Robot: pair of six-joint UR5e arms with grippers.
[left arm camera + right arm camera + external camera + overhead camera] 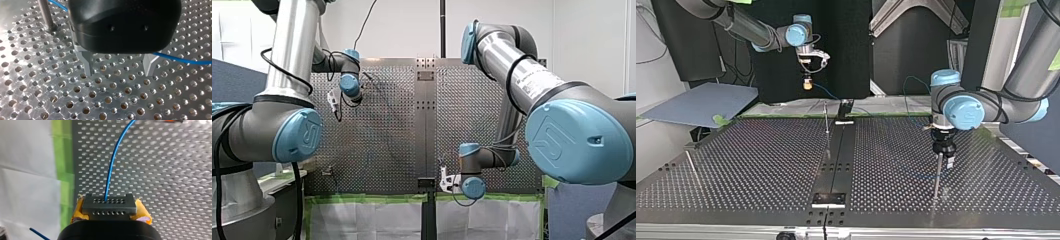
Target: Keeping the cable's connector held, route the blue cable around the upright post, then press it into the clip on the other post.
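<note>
My right gripper (109,208) has yellow pads (143,213) and is shut on a dark grey connector (109,203) with rows of holes. The blue cable (111,165) rises from the connector over the perforated table. In the top view this gripper (807,84) hangs above the table's far edge. My left gripper (118,71) is open, its metal fingers (88,63) just above the table with nothing between them. The blue cable (180,58) runs behind it and past an upright post (46,15). In the top view my left gripper (943,155) stands right by a post (937,177).
A thin post (826,117) stands near the table's middle at the far side, and a short post (692,167) at the top view's left. A grey board (701,102) lies beyond the far left corner. Green tape (63,170) lines the table's edge.
</note>
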